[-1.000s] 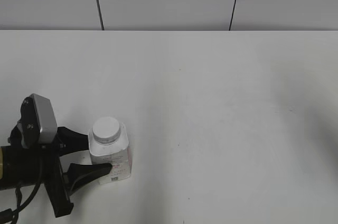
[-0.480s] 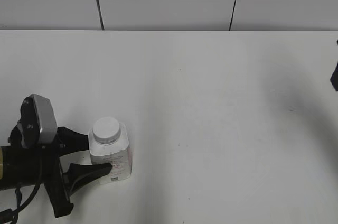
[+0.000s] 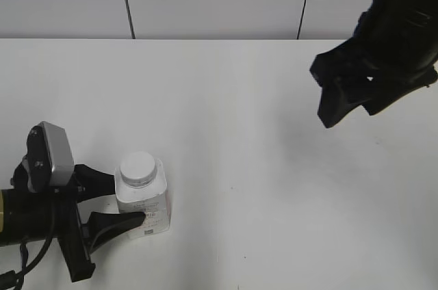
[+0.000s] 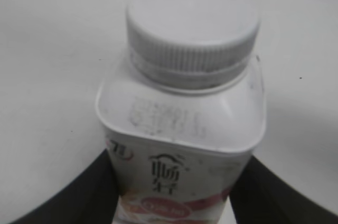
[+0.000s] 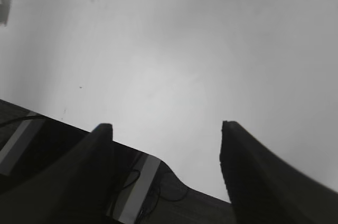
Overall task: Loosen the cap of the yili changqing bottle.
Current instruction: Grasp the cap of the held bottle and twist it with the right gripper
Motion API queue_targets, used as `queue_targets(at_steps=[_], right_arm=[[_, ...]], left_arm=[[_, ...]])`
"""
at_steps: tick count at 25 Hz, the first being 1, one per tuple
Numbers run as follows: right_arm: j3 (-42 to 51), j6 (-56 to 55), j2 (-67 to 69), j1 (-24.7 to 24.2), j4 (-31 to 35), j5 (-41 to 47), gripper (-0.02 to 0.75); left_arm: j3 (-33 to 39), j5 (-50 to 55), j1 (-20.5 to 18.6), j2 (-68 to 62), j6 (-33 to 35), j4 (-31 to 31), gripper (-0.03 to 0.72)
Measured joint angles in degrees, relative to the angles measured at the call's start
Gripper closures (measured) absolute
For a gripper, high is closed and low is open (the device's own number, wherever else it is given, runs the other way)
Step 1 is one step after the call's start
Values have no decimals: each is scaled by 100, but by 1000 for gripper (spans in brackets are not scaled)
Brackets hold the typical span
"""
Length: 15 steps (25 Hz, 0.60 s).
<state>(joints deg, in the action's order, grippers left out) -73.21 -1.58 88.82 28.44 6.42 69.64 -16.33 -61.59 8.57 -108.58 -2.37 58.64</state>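
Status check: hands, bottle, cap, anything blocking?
Left hand shut on small squarish white plastic bottle, upright on white table. Ribbed white screw cap on, untouched. Right hand open, high, far right. Nothing between.

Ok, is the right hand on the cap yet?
No, the right hand hangs open above the far right of the table, well away from the cap on the bottle.

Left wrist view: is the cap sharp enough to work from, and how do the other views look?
Left wrist view: cap slightly soft, ribs readable. Exterior view: right claw dark, a faint shadow on the table. Right wrist view: dim, hazy.
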Motion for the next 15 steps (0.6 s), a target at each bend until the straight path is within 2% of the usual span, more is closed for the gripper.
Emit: queue_targets(at_steps=[15], right_arm=[[-1735,-413,1351,1551,183,10,239]], left_arm=[[0,0,0,0,0,5,298]])
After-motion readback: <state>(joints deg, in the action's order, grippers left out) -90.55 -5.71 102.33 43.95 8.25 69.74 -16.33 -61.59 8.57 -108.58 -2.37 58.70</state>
